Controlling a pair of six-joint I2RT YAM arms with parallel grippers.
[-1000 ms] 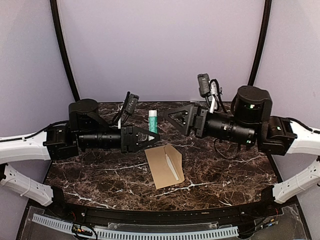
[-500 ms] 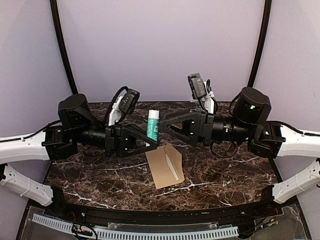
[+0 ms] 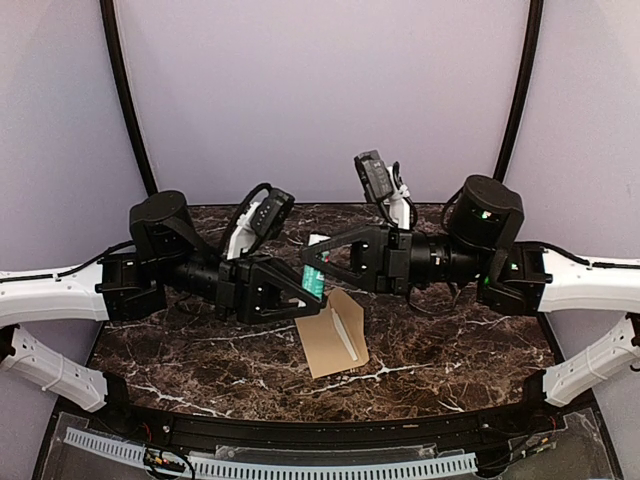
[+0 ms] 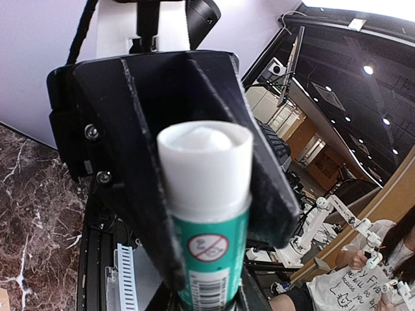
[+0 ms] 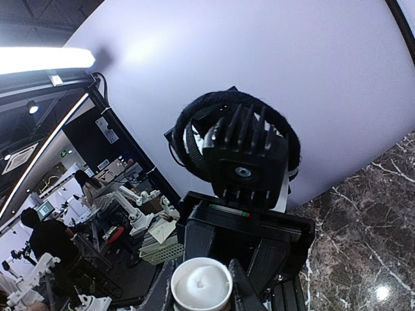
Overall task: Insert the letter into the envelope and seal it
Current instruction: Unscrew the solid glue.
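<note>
The glue stick was clamped low by the left gripper, whose fingers were cropped. Its white end was pinched by the right gripper. The envelope was partly hidden.

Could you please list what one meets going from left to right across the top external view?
Left arm's joint housing, left wrist camera, glue stick, right wrist camera, right arm's joint housing. The envelope, left claw and right claw overlap the glue stick's span, so I omit them.

One glue stick, one kraft envelope, one marble table are showing. Two arms are reaching in: left arm, right arm.
</note>
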